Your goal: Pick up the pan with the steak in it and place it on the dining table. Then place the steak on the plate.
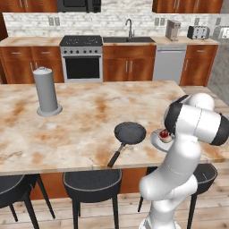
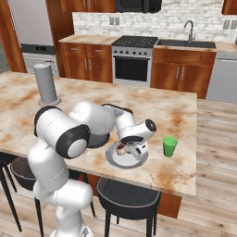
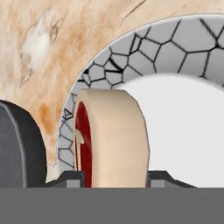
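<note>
Currently the pan (image 1: 130, 133) rests on the bench (image 1: 80, 120); the hand (image 3: 113, 183) grips the steak (image 3: 109, 140) above the plate (image 3: 175, 57), release pending.

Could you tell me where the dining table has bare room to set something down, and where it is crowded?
The dining table is bare between the grey canister and the pan, and along its far edge. It is crowded at the near right corner: pan, plate, gripper holding the steak, and green cup.

Grey canister (image 1: 46, 91) upright, green cup (image 2: 169, 146) nr table edge.
</note>
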Robot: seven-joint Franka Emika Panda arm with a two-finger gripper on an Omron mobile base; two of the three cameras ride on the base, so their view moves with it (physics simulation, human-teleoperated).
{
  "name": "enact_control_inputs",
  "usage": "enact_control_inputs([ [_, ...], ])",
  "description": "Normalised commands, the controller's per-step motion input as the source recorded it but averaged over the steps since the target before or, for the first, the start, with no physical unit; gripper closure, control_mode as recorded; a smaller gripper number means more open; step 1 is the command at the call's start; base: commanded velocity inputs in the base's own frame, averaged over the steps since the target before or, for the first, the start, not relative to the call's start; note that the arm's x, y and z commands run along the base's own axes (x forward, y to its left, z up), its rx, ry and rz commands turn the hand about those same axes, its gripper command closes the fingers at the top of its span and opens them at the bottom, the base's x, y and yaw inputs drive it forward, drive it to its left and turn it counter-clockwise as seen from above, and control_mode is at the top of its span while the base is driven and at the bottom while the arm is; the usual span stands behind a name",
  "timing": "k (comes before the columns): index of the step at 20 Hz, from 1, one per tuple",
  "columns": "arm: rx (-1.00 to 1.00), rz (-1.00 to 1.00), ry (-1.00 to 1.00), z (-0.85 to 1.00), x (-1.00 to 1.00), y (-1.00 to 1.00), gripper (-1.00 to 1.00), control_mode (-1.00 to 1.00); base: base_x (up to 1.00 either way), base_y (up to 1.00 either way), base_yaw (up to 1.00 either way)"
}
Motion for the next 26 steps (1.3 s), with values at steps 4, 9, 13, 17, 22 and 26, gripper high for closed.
enact_control_inputs([
  [4,0.03,0.00,0.00,-0.18,0.00,0.00,1.00,-1.00,0.00,0.00,0.00],
  [9,0.01,0.00,0.00,-0.03,0.00,-0.01,-1.00,-1.00,0.00,0.00,0.00],
  [13,0.07,0.00,-0.02,0.16,0.00,-0.05,-1.00,-1.00,0.00,0.00,0.00],
  [17,0.05,-0.03,0.01,0.30,-0.09,-0.11,-1.00,-1.00,0.00,0.00,0.00],
  [22,0.05,-0.05,0.06,0.42,-0.18,-0.18,-1.00,-1.00,0.00,0.00,0.00],
  [26,0.03,-0.01,0.06,0.48,-0.40,-0.11,-1.00,-1.00,0.00,0.00,0.00],
])
